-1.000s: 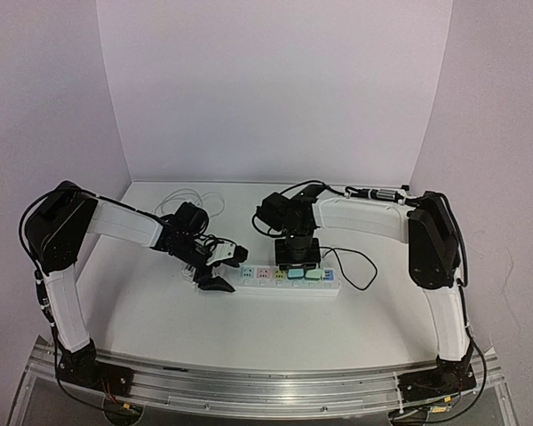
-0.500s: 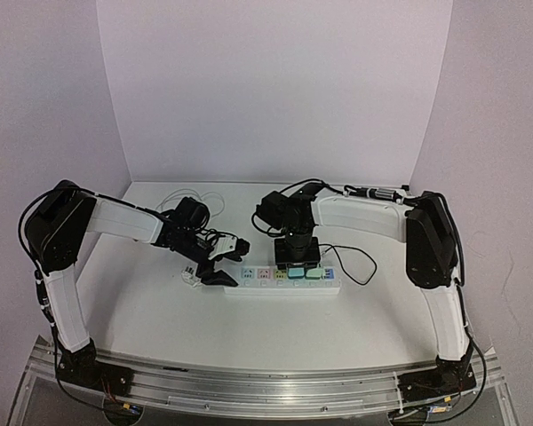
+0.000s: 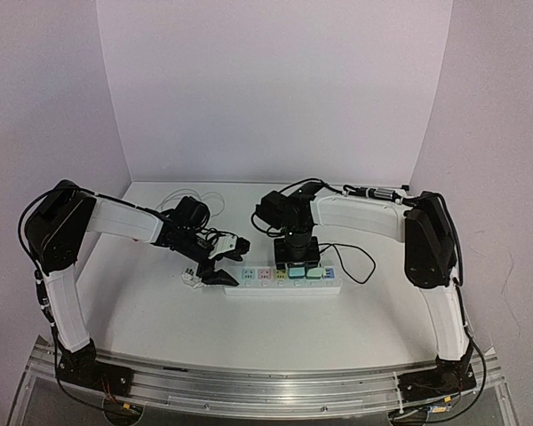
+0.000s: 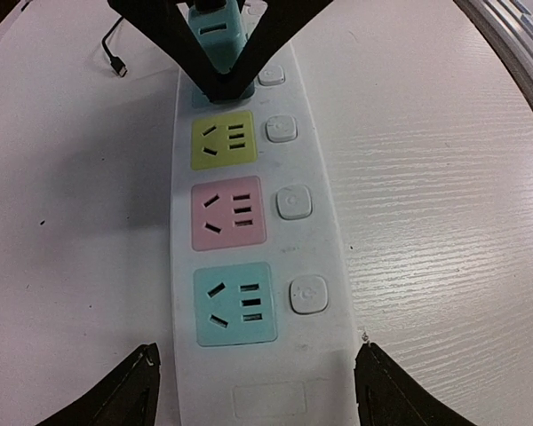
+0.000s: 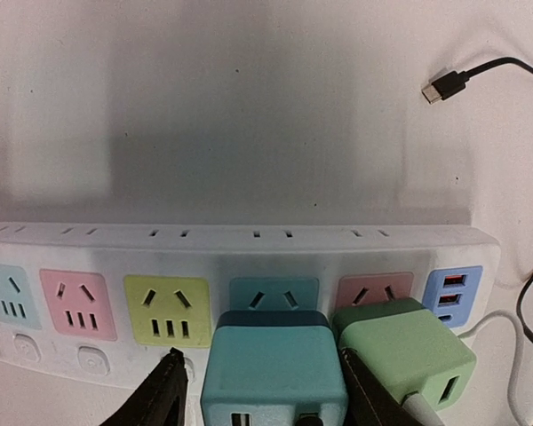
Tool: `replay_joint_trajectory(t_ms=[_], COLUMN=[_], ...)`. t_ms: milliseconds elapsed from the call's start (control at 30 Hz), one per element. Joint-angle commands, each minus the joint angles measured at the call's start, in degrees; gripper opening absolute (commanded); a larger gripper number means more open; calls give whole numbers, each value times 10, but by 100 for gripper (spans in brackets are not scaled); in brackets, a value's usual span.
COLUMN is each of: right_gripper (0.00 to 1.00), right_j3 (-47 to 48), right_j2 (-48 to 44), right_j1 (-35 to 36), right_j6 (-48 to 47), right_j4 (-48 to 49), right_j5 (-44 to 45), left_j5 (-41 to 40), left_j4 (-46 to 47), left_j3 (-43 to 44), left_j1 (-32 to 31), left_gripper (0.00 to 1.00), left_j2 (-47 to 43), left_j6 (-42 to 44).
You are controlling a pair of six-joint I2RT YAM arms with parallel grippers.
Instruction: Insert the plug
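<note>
One teal plug [image 5: 274,368] stands socketed, right hand [image 5: 259,357] loose around it.

We've got a white power strip [image 4: 327,253] — teal socket [image 4: 234,303], pink socket [image 4: 228,211], yellow socket [image 4: 222,140], blue USB panel [image 5: 452,293]. Also teal plug [image 5: 274,368] with a darker blue edge, green plug [image 5: 407,348], black cable [image 5: 489,69]. The table [image 4: 444,204] is white — we see faint wood grain.

The teal plug [image 5: 274,368] runs off the right wrist view's bottom edge, its prongs hidden against the power strip [image 5: 249,244]. From the left wrist, the strip's near end is cut off below.
</note>
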Motion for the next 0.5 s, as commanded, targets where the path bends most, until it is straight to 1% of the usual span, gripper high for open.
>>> replay_joint_trajectory(t_ms=[0, 133, 300, 467], right_gripper=[53, 55, 59, 59], right_j3=[10, 15, 30, 44], right_j2=[-16, -25, -28, -28], right_j1=[-7, -7, -7, -7], right_j6=[4, 10, 12, 10], right_j4=[-38, -50, -68, -76], right_j5=[9, 19, 35, 47], left_j5=[12, 12, 13, 13], left_j4=[0, 0, 0, 1], left_j3=[25, 24, 23, 23], left_j1=[-1, -2, -2, -2], left_gripper=[75, 75, 75, 75], left_j2=[1, 0, 0, 0], left_j6=[-4, -4, -4, -4])
